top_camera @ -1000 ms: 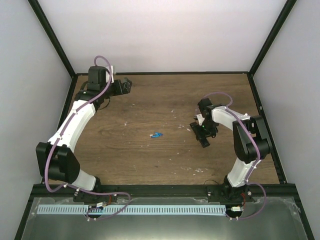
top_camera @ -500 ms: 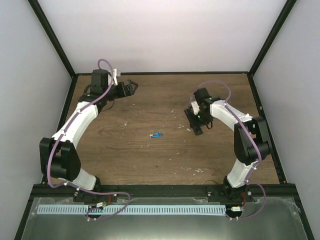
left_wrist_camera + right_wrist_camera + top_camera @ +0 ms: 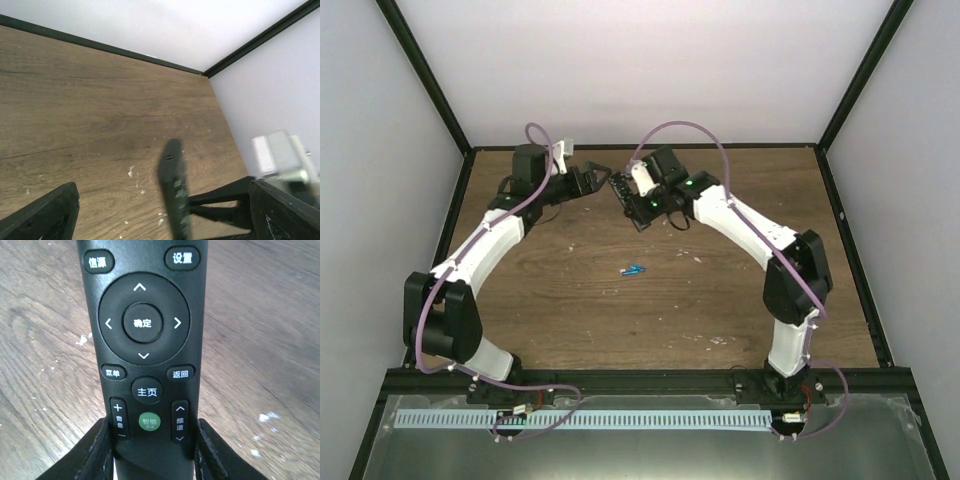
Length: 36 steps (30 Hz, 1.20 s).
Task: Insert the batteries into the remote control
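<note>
The right gripper [image 3: 642, 206] is clamped on the lower end of the slim black plastic remote control [image 3: 145, 340], its two black fingers [image 3: 95, 455] pressed against the remote's long sides. The button face is turned to the wrist camera (pale characters on dark keys, a round direction pad, one small green key near the grip). From above, the remote points away from the right arm toward the left one, held over the far part of the brown wood-grain table [image 3: 740, 300], near the back edge.

The left gripper [image 3: 594, 179] has its jaws spread wide apart and faces the remote's free end. In the overhead view the two lie just beside each other, and whether they touch cannot be told. In the left wrist view the remote stands edge-on out in front of the gap, with one dark finger of the right gripper behind it.

The two tiny bright blue cylindrical batteries [image 3: 635, 269] lie together on the table near its middle, well apart from both grippers and closer to the arm bases than the remote.
</note>
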Motion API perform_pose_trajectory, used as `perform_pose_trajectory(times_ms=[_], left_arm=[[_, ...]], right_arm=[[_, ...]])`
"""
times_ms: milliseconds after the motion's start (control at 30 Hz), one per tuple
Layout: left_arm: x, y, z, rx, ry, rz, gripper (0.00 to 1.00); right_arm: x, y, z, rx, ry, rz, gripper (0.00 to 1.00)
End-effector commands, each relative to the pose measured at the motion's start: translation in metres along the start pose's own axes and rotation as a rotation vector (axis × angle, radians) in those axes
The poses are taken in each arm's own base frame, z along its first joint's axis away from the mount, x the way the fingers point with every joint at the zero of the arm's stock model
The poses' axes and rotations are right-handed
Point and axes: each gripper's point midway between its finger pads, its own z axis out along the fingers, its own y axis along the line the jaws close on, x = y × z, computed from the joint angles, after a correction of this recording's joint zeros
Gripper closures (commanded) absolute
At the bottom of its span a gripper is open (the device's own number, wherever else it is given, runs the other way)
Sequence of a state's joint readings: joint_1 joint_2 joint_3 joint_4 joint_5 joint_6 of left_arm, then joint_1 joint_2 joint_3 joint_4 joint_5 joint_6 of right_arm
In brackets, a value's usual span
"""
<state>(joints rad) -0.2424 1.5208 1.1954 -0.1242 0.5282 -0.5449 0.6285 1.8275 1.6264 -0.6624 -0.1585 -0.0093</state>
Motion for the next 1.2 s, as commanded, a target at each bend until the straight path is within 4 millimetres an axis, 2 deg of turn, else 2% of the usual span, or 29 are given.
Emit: perform_pose_trajectory(times_ms=[0,100,267,500,667,833,1167], left_arm=[[0.004,-0.012,0.006,0.044,0.006,0.004,0.08],[0.008,-0.011,0.009,0.044,0.02,0.004,0.09],[0.011,-0.01,0.011,0.04,0.032,0.005,0.14],[0.011,-0.007,0.014,0.032,0.032,0.005,0.19],[0.008,-0.009,0.016,0.041,0.033,0.011,0.35],[0.009,-0.008,0.019,0.046,0.043,0.014,0.46],[0.0,-0.011,0.018,0.028,0.034,0.074,0.75]], right_arm=[[-0.025,0.023,0.009,-0.035,-0.042,-0.005,0.84],[-0.035,0.03,0.011,-0.049,-0.055,-0.003,0.84],[-0.053,0.033,0.003,-0.053,-0.111,-0.002,0.84],[-0.059,0.039,-0.002,-0.08,-0.129,-0.009,0.84],[-0.058,0.04,-0.001,-0.083,-0.125,-0.007,0.84],[-0.064,0.046,-0.005,-0.119,-0.141,-0.015,0.84],[-0.068,0.052,-0.008,-0.146,-0.151,-0.032,0.81]])
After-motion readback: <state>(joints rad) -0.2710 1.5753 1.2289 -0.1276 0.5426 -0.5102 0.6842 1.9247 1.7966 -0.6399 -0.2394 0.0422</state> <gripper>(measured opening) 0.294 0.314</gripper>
